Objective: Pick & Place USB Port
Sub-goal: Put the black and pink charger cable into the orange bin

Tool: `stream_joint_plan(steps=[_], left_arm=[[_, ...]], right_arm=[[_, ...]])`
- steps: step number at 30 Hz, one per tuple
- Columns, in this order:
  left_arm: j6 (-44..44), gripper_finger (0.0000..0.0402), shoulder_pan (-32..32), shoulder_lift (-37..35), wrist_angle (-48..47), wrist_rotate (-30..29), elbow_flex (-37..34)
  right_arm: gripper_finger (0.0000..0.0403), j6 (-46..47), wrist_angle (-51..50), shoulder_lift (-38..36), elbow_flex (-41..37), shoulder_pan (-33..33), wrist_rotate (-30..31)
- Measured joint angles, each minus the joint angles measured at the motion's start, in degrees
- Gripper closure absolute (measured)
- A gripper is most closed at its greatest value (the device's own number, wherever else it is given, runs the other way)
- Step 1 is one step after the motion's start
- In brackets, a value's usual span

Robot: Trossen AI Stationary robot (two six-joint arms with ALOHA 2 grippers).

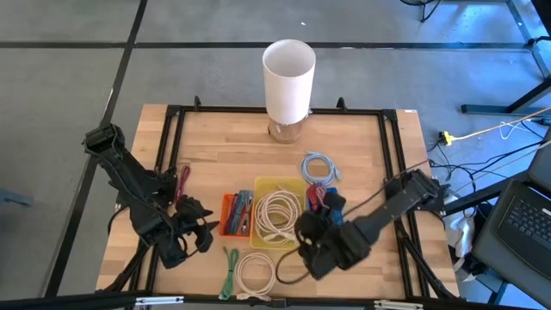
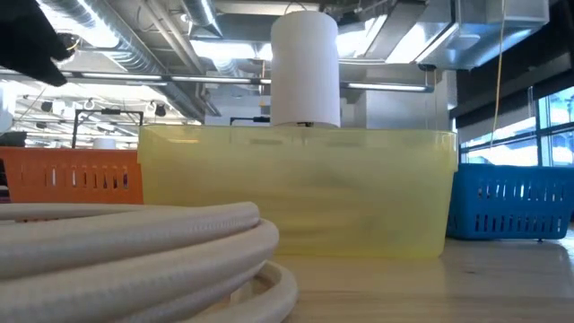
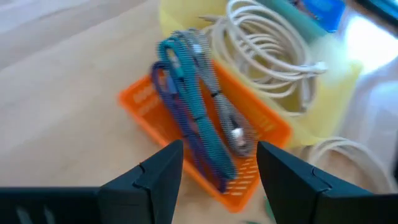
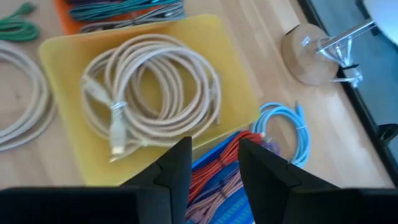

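Note:
A yellow tray [image 1: 290,183] at the table's middle holds a coiled white USB cable [image 1: 276,213]; the cable also shows in the right wrist view [image 4: 149,87]. An orange basket [image 1: 227,214] to its left holds several braided cables [image 3: 199,118]. A blue basket [image 1: 322,196] to its right holds red cables [image 4: 214,177]. My left gripper [image 1: 203,229] is open and empty, left of the orange basket; the left wrist view shows it [image 3: 217,177] above that basket's near end. My right gripper [image 1: 306,227] is open and empty, above the blue basket.
A second white coil [image 1: 255,274] and a green cable [image 1: 229,270] lie near the front edge. A light blue cable [image 1: 319,166] and a red cable [image 1: 182,182] lie loose. A tall white cylinder on a stand [image 1: 288,79] is at the far edge.

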Motion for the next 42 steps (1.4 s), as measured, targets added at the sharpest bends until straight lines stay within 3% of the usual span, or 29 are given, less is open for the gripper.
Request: stream_joint_plan(steps=[5,13,16,21,29,33,42], left_arm=[[-11.0,0.0203,0.0,0.0,-10.0,2.0,0.0],[-34.2,0.0203,1.9,0.0,-31.6,17.7,0.0],[-34.9,0.0203,5.2,0.0,-35.6,19.8,0.0],[-29.5,0.0203,12.3,0.0,-37.0,20.7,-1.6],[-14.3,0.0203,24.8,-0.2,-29.8,30.1,-6.7],[-9.7,0.0203,30.2,-0.1,-29.4,29.5,-6.7],[17.3,0.0203,48.4,-0.1,-25.7,29.7,-6.8]], right_arm=[[0.0271,3.9,0.0,0.0,-0.2,2.9,0.0],[0.0271,5.0,0.0,0.0,-0.2,4.6,1.9],[0.0271,5.0,0.0,0.0,-0.2,4.5,3.3],[0.0271,5.0,0.0,0.0,-0.2,4.4,4.1],[0.0271,4.9,0.0,0.0,-0.2,4.3,4.1],[0.0271,5.0,0.0,0.0,-0.2,4.3,4.1],[0.0271,5.2,0.1,0.0,-0.2,4.3,4.0]])
